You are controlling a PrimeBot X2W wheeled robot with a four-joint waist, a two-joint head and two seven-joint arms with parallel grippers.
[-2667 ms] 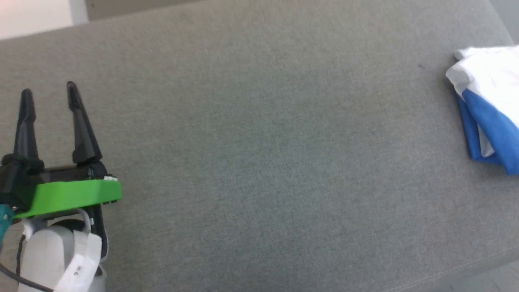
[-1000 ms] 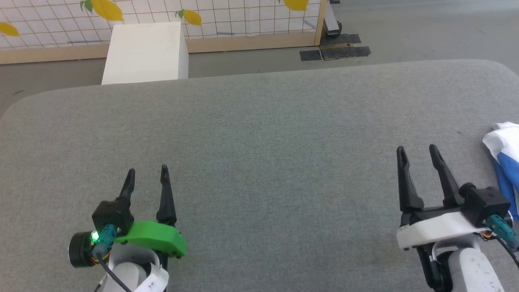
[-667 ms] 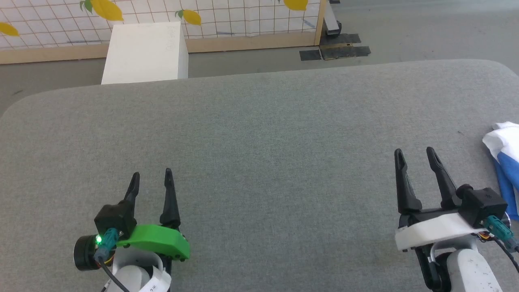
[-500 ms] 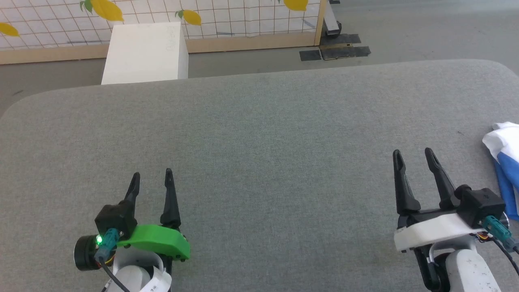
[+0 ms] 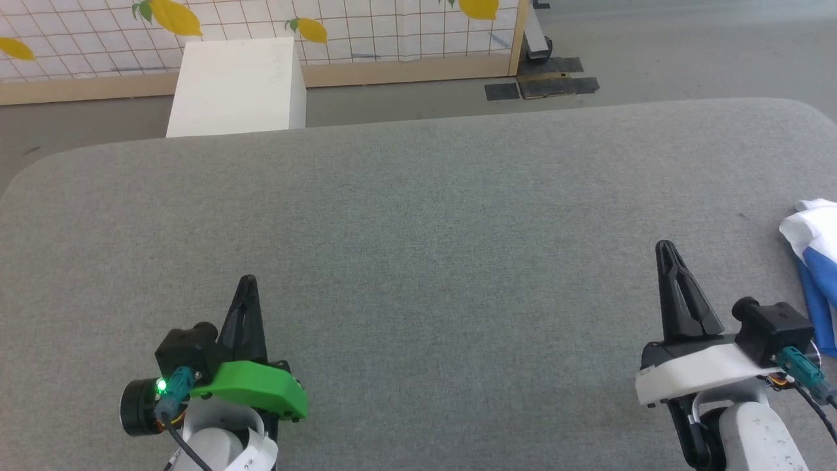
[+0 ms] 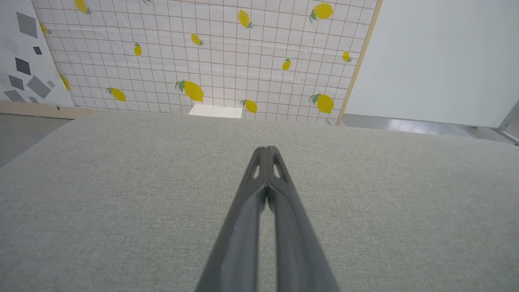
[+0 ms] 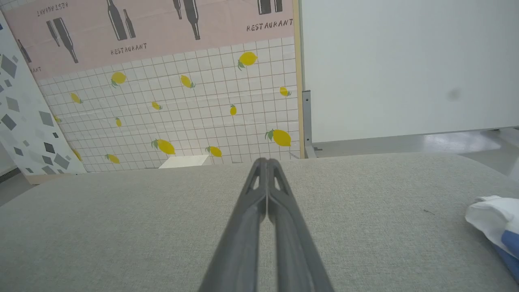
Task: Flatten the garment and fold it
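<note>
**Two pinched grippers and a shirt at the edge**

Closest to the robot, the left gripper (image 5: 247,284) sits low on the left, over the grey cloth table (image 5: 418,216). Its two dark fingers are pressed tight together into one point, and there is nothing between them. It has a green cover (image 5: 255,390) behind the fingers, and a little green light (image 5: 160,386) glows beside it.

The right gripper (image 5: 666,248) sits low on the right. Its fingers are pinched together too, with nothing in them. It has a white cover (image 5: 693,373) behind the fingers.

Just to the right of the right gripper lies the garment (image 5: 817,281). It is lying in loose folds at the right edge of the table, white on top and bright blue below. It is near the right gripper but not touching it. Part of it runs past the edge of the head view.

Past the far edge of the table stands a white box (image 5: 235,85) on the grey floor (image 5: 686,52). Behind the box is a white screen with lemons (image 5: 366,29) and thin lines that make squares.
</note>
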